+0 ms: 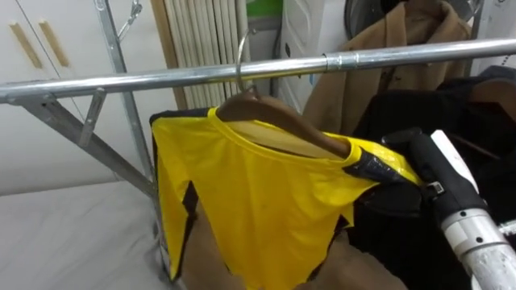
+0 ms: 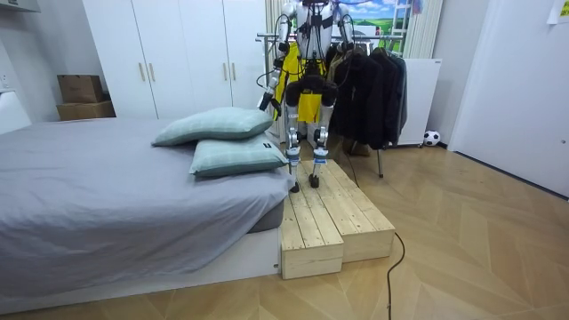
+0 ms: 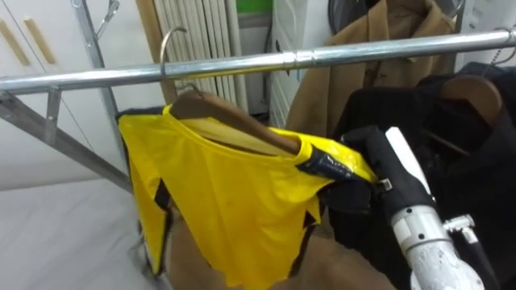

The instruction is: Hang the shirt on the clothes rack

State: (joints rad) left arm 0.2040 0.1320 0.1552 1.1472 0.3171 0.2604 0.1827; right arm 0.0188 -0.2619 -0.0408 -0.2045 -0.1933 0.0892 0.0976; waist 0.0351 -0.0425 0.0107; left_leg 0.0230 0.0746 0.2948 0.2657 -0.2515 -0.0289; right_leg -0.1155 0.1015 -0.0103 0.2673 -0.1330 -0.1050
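Observation:
A yellow shirt [image 1: 258, 193] with black trim hangs on a brown wooden hanger [image 1: 282, 122]. The hanger's metal hook [image 1: 240, 55] is over the silver clothes rail [image 1: 161, 80]. My right hand [image 1: 389, 193] reaches in from the lower right and sits at the shirt's right shoulder, by the hanger's end, partly under the yellow cloth. My left hand [image 2: 265, 101] hangs low at my side in the room view. I stand on a wooden platform [image 2: 333, 213] facing the rack.
Dark coats [image 1: 484, 121] and a tan coat [image 1: 403, 48] crowd the rail to the right of the shirt. A slanted rack brace [image 1: 89, 145] runs at the left, above the grey bed [image 1: 72, 234]. White wardrobes [image 2: 178, 53] stand behind.

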